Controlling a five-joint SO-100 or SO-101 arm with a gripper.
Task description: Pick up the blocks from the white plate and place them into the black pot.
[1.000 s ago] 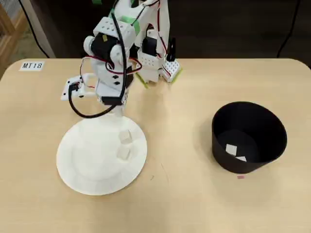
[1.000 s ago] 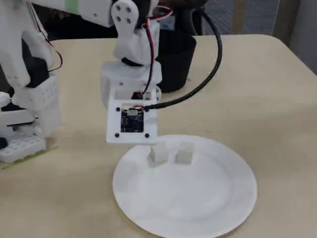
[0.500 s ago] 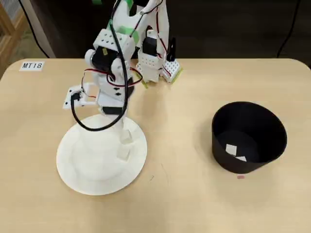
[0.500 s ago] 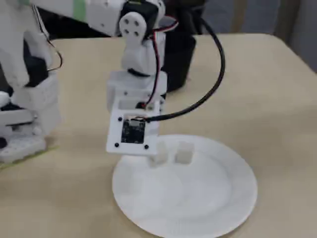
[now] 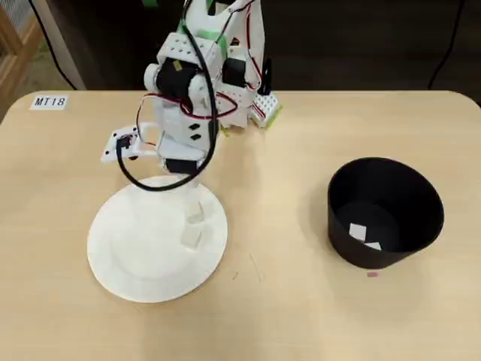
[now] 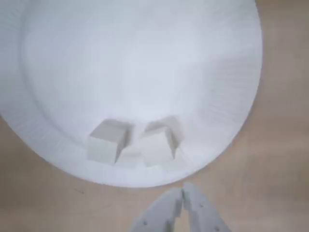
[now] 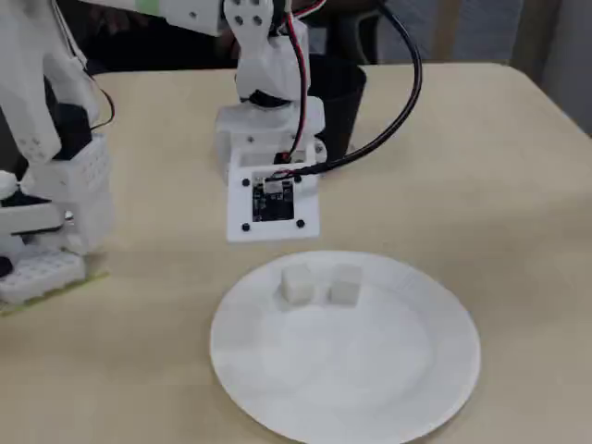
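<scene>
Two pale blocks lie side by side near the right rim of the white plate in the overhead view. The wrist view shows them close together on the plate, just inside its near rim. My gripper hovers beyond that rim, shut and empty, fingertips touching. In the overhead view the gripper is over the plate's far edge. The fixed view shows both blocks; the camera mount hides the gripper. The black pot stands at the right with two blocks inside.
The arm's base sits at the table's far edge, between plate and pot. A label marked MT18 lies at the far left. A small pink mark is by the pot's foot. In the fixed view the pot stands behind the arm.
The gripper moved slightly toward the blocks, ending at about the same height, with nothing in it. Both blocks stay on the plate.
</scene>
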